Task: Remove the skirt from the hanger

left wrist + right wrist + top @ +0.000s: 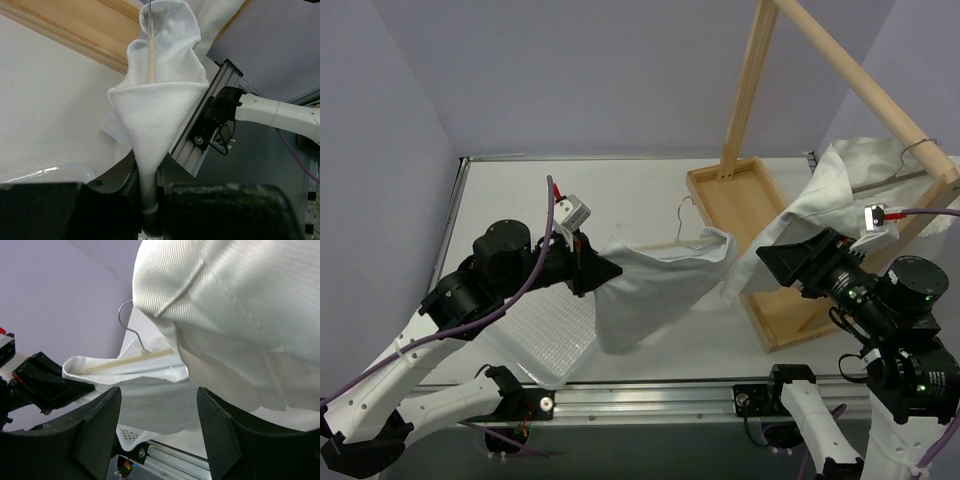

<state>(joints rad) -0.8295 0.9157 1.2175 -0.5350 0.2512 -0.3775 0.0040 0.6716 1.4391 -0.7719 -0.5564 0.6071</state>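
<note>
A white skirt (655,285) hangs stretched on a hanger whose wire hook (685,215) sticks up above the waistband. My left gripper (605,270) is shut on the skirt's left end and holds it above the table. In the left wrist view the fabric (155,115) runs into the closed jaws of that gripper (149,185), and the hanger's pale bar (150,55) shows inside the skirt. My right gripper (775,262) is open and empty, just right of the skirt's right end. In the right wrist view its fingers (95,430) frame the skirt (145,400) and the hanger bar (125,360).
A wooden rack (760,60) with a tray base (740,200) stands at the right, and another white garment (840,190) hangs from its rail close above my right gripper; this garment also shows in the right wrist view (230,315). A white perforated tray (545,335) lies below the left arm.
</note>
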